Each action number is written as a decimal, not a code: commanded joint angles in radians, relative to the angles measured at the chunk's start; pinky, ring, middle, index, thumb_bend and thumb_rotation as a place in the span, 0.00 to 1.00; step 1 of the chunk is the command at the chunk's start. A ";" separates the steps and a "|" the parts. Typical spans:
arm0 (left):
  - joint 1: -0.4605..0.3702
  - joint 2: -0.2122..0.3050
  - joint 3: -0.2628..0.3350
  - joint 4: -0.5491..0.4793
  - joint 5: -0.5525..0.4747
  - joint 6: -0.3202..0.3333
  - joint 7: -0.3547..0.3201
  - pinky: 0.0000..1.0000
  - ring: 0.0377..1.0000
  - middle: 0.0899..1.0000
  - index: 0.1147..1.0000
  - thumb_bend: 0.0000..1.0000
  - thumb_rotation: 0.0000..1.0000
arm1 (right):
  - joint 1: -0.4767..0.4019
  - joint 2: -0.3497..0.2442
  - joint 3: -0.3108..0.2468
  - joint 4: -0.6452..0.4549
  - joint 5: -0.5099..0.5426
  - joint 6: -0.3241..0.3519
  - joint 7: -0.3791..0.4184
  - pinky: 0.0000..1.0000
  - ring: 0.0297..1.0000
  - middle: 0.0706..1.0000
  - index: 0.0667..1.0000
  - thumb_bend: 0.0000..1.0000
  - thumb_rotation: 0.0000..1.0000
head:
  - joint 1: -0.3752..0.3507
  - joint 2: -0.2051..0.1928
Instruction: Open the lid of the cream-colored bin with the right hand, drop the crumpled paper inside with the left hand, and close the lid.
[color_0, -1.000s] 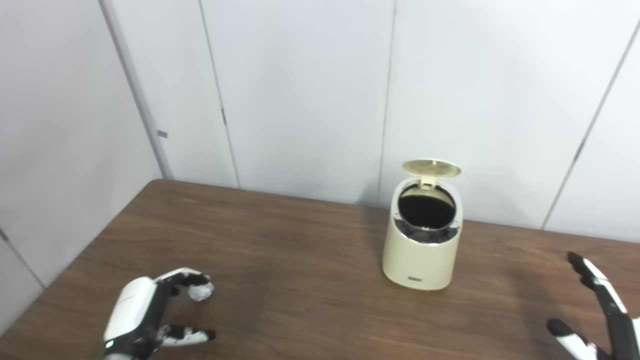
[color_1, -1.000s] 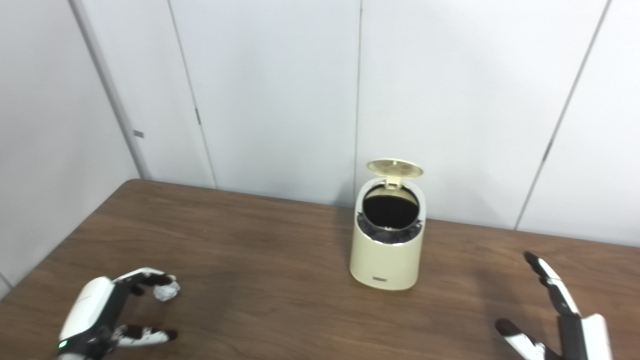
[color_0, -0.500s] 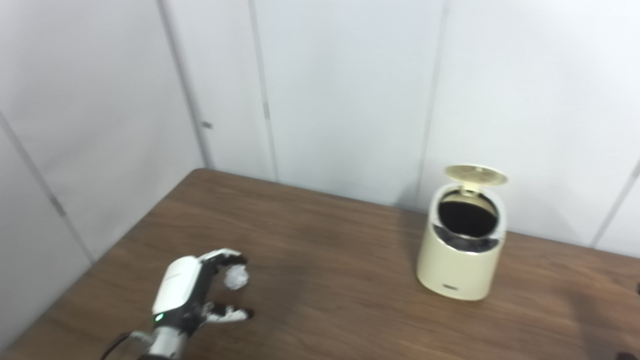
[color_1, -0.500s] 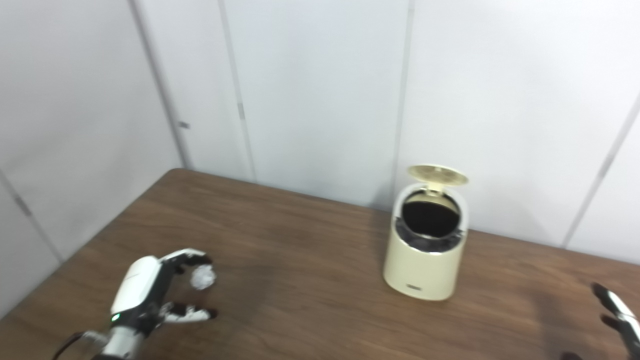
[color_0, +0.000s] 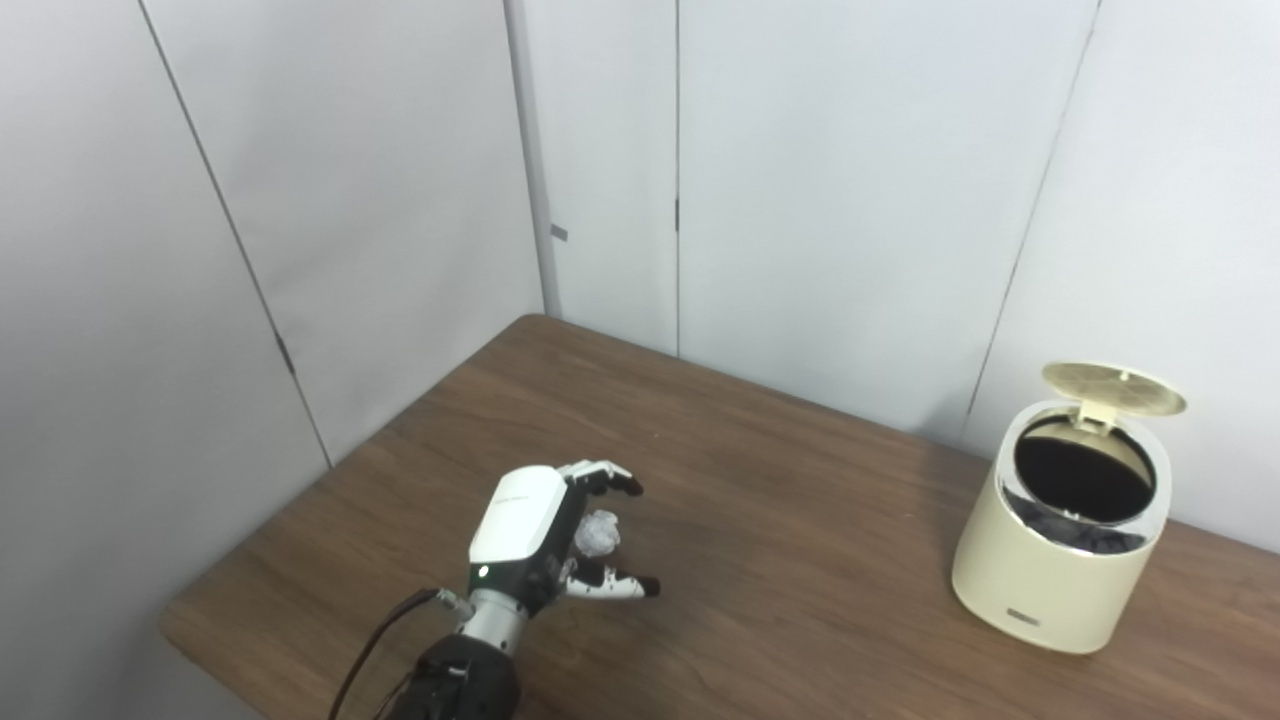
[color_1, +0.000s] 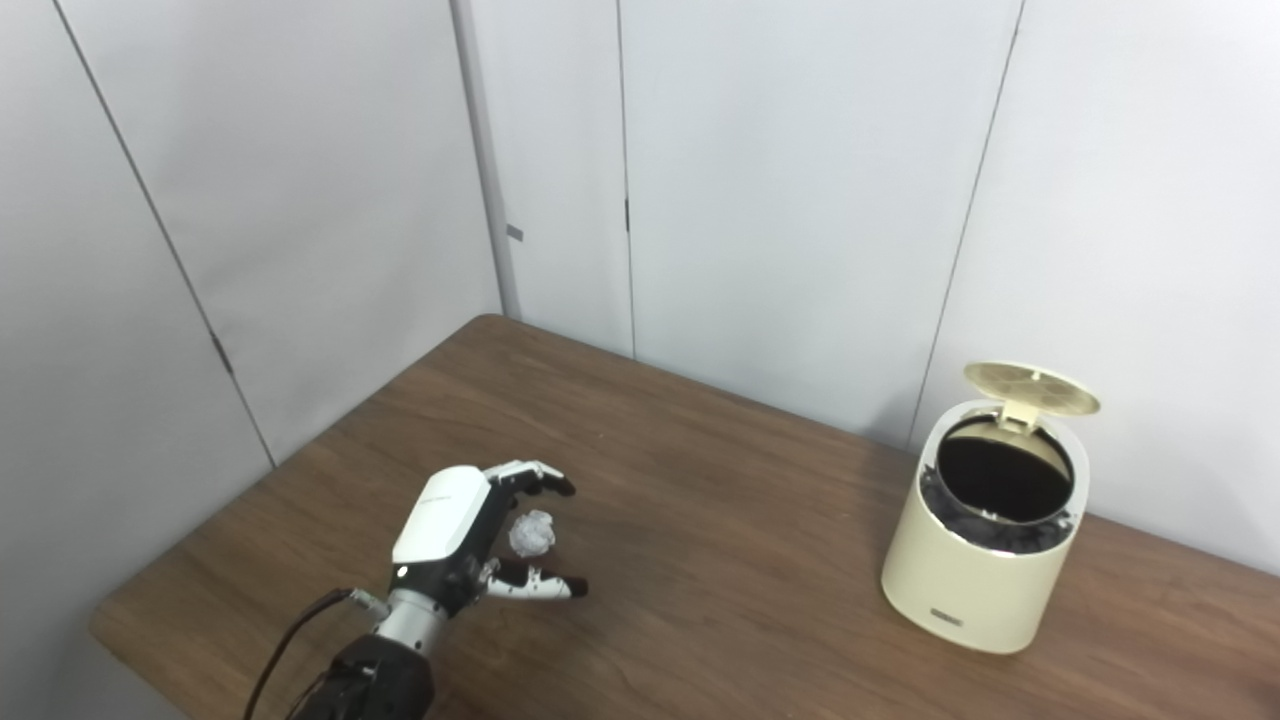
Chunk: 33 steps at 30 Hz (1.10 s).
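The small white ball of crumpled paper (color_0: 598, 532) lies on the brown table (color_0: 800, 540) at the left. My left hand (color_0: 545, 535) is around it, open: curled fingers on its far side, thumb on its near side, with gaps showing to both. The cream-colored bin (color_0: 1058, 575) stands at the far right near the wall. Its round lid (color_0: 1113, 388) is tipped up at the back and the dark inside shows. The same paper (color_1: 531, 532), left hand (color_1: 460, 535) and bin (color_1: 985, 570) show in the right eye view. My right hand is out of view.
White wall panels (color_0: 800, 200) close off the table's back and left sides. The table's left corner and near-left edge (color_0: 190, 625) lie close to my left arm. Bare wood stretches between the paper and the bin.
The camera has turned left, so the bin slid to the picture's right and my right hand left the view. My left hand has reached further around the paper, which now sits between fingers and thumb.
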 joint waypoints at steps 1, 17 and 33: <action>-0.032 0.021 0.003 0.003 -0.001 -0.005 0.033 0.62 0.70 0.70 0.63 1.00 0.22 | 0.021 -0.045 -0.021 0.054 -0.001 -0.046 -0.001 0.81 0.84 0.84 0.84 0.83 0.93 | 0.000 0.000; -0.060 0.081 0.003 0.106 -0.033 0.005 0.059 0.60 0.67 0.68 0.64 1.00 0.21 | 0.030 -0.035 -0.018 0.029 0.009 -0.027 0.006 0.76 0.85 0.84 0.83 0.85 0.92 | -0.013 0.005; -0.036 0.110 -0.019 0.075 -0.078 0.088 -0.051 0.54 0.58 0.59 0.59 1.00 0.09 | 0.038 -0.031 -0.020 0.003 -0.010 -0.012 0.005 0.76 0.84 0.84 0.84 0.86 0.94 | -0.034 0.013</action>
